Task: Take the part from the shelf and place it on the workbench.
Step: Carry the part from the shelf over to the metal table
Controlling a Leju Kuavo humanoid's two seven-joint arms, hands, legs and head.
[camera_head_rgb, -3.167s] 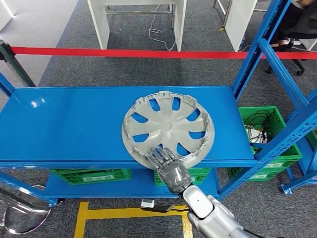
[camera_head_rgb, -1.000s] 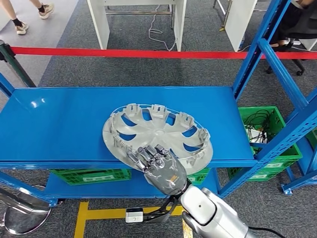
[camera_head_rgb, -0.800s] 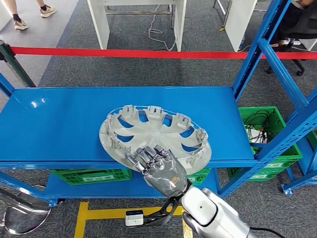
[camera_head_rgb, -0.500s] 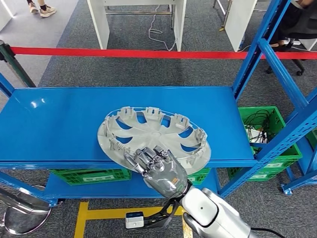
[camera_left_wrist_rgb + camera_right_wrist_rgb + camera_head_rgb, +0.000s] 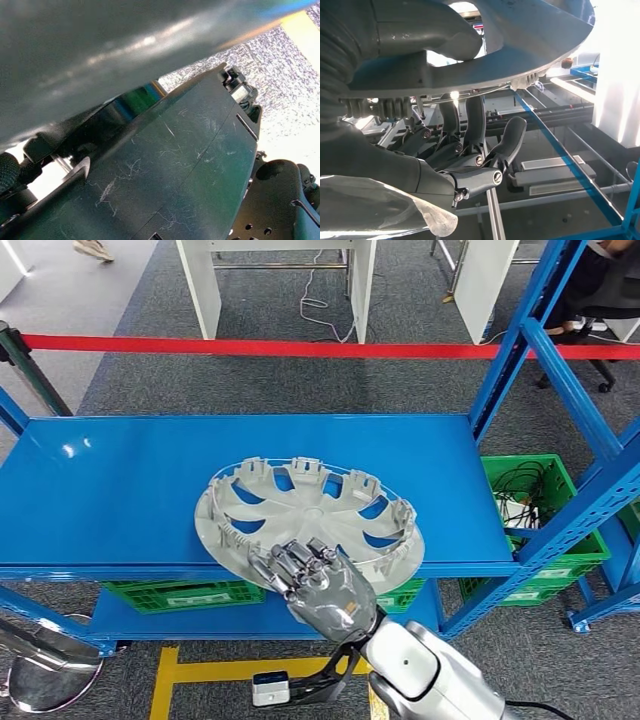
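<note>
The part is a silver-grey hubcap [image 5: 309, 510] with cut-out spokes and clips round its rim. It sits tilted over the front edge of the blue shelf [image 5: 113, 490], its near rim hanging past the edge. My right hand [image 5: 321, 585] grips that near rim, dark fingers [image 5: 290, 560] lying over the top of it. In the right wrist view the hubcap's rim [image 5: 546, 40] is pinched between the thick grey thumb [image 5: 433, 30] and the dark fingers [image 5: 471, 130]. In the left wrist view a blurred grey mass [image 5: 94, 45], likely my left hand, sits close to the lens; its fingers are unreadable.
Blue shelf uprights [image 5: 558, 370] rise at the right. A green crate [image 5: 555, 510] with cables stands beyond them, and another green crate [image 5: 181, 592] sits on the lower level. Red barrier tape [image 5: 226, 344] runs behind the shelf. A yellow floor line [image 5: 196, 670] lies below.
The hubcap lay flat 3.2 s ago; my right hand has since taken its rim, tilted it and dragged it left and toward the front edge. A person's feet have almost left at top left.
</note>
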